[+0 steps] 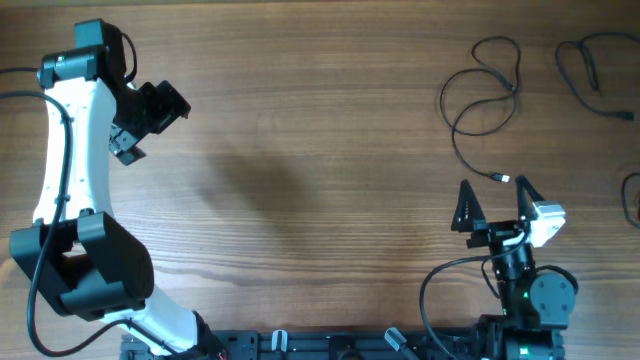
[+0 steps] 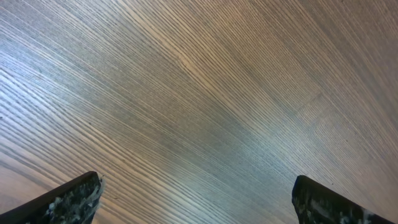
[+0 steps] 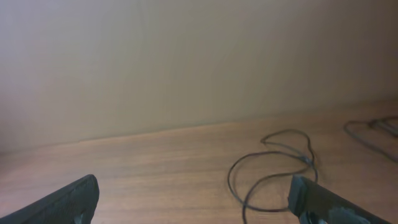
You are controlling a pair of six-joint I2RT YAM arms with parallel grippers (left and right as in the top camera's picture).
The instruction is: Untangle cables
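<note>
**Lying loose by the right edge: three cords, both grippers empty**

Resting on the wooden desk (image 1: pixel 320 130), the cables are separate strands, all on the right side. The looped cable (image 1: pixel 514 88) lies toward the far edge, right of centre. Its tail runs back to a small plug end (image 1: pixel 503 178) just ahead of the right gripper (image 1: pixel 494 190) and not touching it. A second cable (image 1: pixel 590 68) sits in the far right corner, well apart from the first. A bit of a third cable (image 1: pixel 632 195) shows at the right edge.

The right gripper stands near the front edge, its fingers spread wide and holding nothing. Its wrist camera shows the looped cable on the wood beyond the right-hand fingertip.

The left gripper (image 1: pixel 150 108) is over the far left part of the desk, well away from every cord. Its fingers (image 2: pixel 81 196) are wide apart with only bare wood grain between them.
</note>
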